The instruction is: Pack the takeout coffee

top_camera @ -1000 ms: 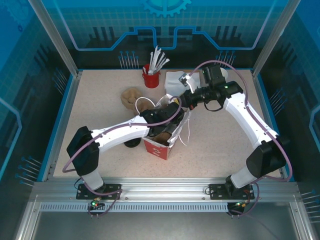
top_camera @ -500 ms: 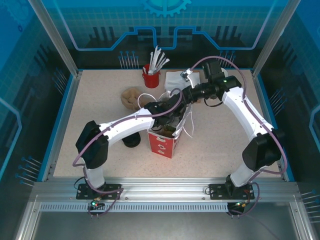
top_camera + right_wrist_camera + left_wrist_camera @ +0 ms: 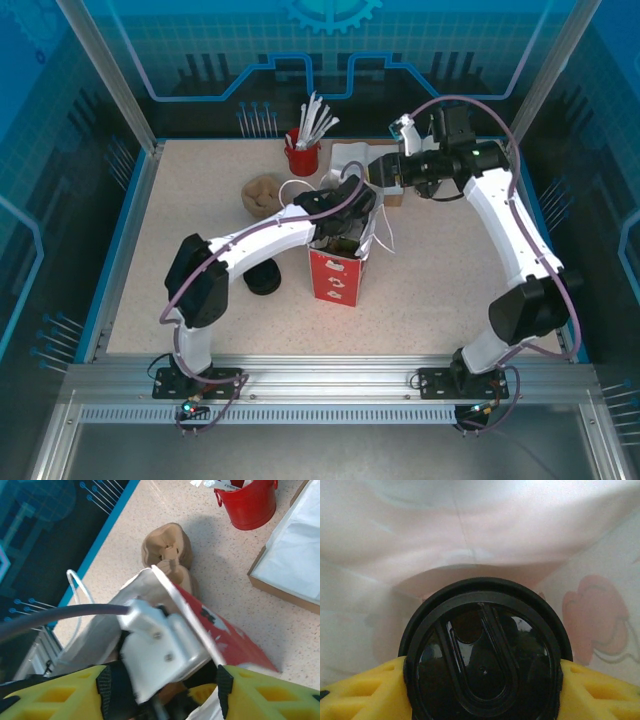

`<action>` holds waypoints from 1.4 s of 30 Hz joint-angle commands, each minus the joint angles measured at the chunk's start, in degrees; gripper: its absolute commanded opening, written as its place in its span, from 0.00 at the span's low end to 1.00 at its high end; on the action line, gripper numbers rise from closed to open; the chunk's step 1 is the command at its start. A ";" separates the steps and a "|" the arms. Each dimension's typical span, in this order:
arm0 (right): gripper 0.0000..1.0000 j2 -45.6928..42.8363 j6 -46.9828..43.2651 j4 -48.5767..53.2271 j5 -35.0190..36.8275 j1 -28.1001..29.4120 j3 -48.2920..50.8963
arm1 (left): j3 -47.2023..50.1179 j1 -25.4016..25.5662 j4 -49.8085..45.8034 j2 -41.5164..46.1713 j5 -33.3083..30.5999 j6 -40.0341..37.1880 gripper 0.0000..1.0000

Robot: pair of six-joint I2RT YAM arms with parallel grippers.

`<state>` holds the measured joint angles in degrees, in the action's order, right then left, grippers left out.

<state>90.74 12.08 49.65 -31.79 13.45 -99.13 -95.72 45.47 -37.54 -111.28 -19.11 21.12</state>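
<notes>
Gripping the takeout coffee (image 3: 482, 650) inside the bag (image 3: 470, 530): left gripper (image 3: 482, 692) (right gripper (image 3: 162, 692) spread apart).

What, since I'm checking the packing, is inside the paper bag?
The coffee cup, black lid up, held by the left claw, the white bag around it. The cup's body below the lid is hidden.

The takeout coffee (image 3: 482, 655), its round black lid facing up with a raised oval ridge, stands inside a white bag (image 3: 470, 525), gripped by the left end effector (image 3: 483, 677).
</notes>
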 commanded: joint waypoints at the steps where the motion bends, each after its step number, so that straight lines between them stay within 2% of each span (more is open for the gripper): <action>1: 0.60 -5.43 6.02 0.84 1.25 -0.62 -2.56 | -1.79 -0.65 -3.61 -2.51 1.31 1.97 0.62; 8: 0.60 -11.55 11.01 1.63 5.66 -0.84 -0.78 | -4.44 -0.76 -6.03 -5.72 2.07 3.58 0.62; 18: 0.57 -20.84 26.26 -1.83 13.02 -0.10 14.13 | -5.43 -0.73 -7.95 -7.20 3.37 5.92 0.62; 26: 0.55 -19.74 32.89 0.19 15.33 1.63 16.60 | -5.62 -0.73 -8.32 -7.29 4.53 6.94 0.63; 29: 0.56 -18.69 33.18 0.38 15.74 2.94 16.61 | -6.07 -0.75 -8.47 -6.78 4.60 7.21 0.66; 42: 0.55 -15.43 32.68 -1.48 16.87 5.77 18.64 | -6.18 -0.70 -9.22 -8.81 5.40 8.27 0.65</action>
<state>74.39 44.42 49.10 -15.33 18.26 -81.03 -102.28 44.99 -42.39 -116.71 -18.04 27.20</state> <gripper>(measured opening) 0.553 0.650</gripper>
